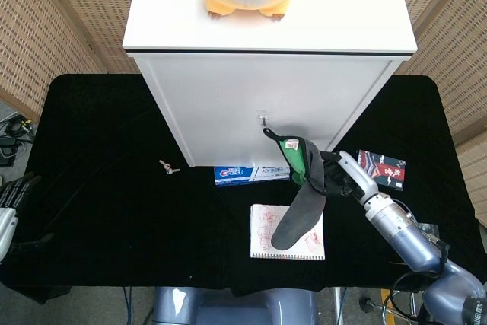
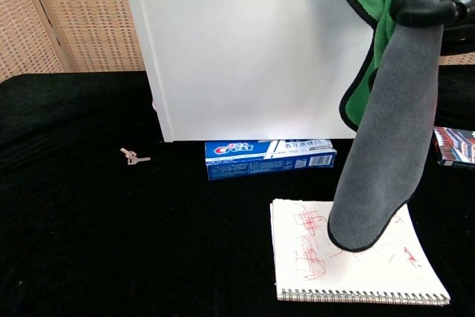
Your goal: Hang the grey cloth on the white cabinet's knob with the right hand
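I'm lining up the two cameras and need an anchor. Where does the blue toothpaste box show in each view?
Head view: the toothpaste box lies just below centre, along the foot of the white cabinet.
Chest view: the same box lies mid-frame, right of centre, under the cabinet front.
Shared landmark: the sketched notepad lies just in front of it in both.

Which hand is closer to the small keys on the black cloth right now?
Neither clearly. The left hand sits at the table's far left edge; the right hand holds the grey cloth well right of the keys.
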